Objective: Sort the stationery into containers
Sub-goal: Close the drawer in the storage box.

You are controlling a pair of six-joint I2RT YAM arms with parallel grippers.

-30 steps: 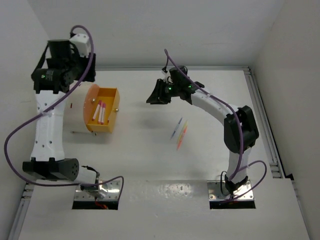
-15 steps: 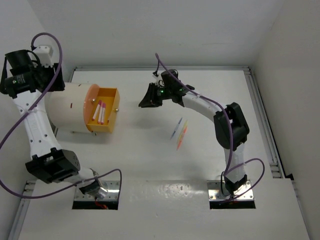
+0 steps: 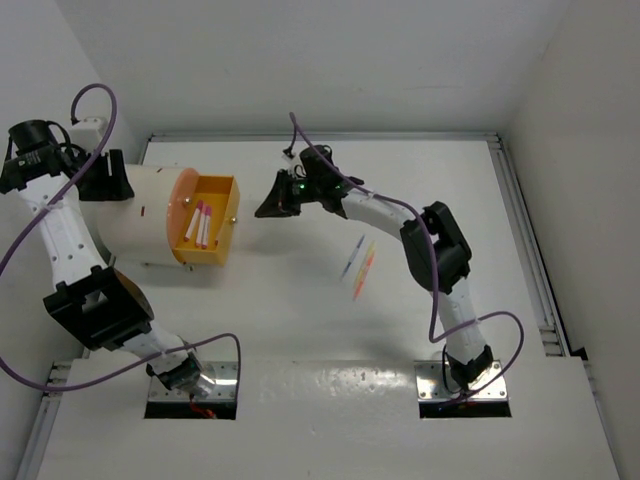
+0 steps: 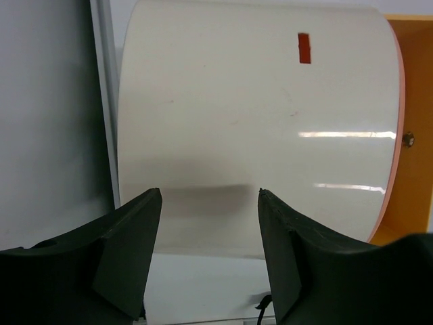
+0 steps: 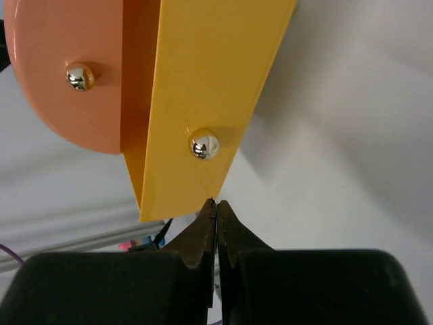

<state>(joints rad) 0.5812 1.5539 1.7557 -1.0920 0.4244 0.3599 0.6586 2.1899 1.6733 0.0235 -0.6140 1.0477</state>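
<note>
**Step in hand.** Sorting is partly done. Two pink-white pens (image 3: 200, 222) lie in the yellow bin (image 3: 212, 186). The loose pens (image 3: 358, 262), blue, orange and yellow, lie in a cluster on the table (image 3: 300, 330), at 4 o'clock from my right gripper (image 5: 216, 203) and well apart from it. Neither gripper carries stationery. I judge the present step to be work on the drum (image 4: 250, 122) itself, likely bracing or turning it to present another bin, not a pick.

**Jaw state.**
- Right gripper: jaws pressed fully together, nothing between them.
- Left gripper (image 4: 208, 196): jaws spread wide, empty.

**Pose.**
- The right arm reaches far across toward 10 o'clock. Its gripper points at 9 o'clock toward the bin's outer wall. In the wrist view the closed tip sits at the wall's edge, just below the metal knob (image 5: 203, 145). I cannot tell whether it touches.
- The left arm is folded back. Its gripper sits at the drum's 9 o'clock end, opposite the orange face (image 3: 182, 215), and looks along the white shell. The drum shows between the fingers (image 4: 128, 250) but beyond them, not gripped.

**Next move calls for.** If the drum is to turn, the right tip needs firm contact on the bin wall or knob, with the left jaws steadying the shell. After that, the right jaws must open and travel to 4 o'clock for the pens.
</note>
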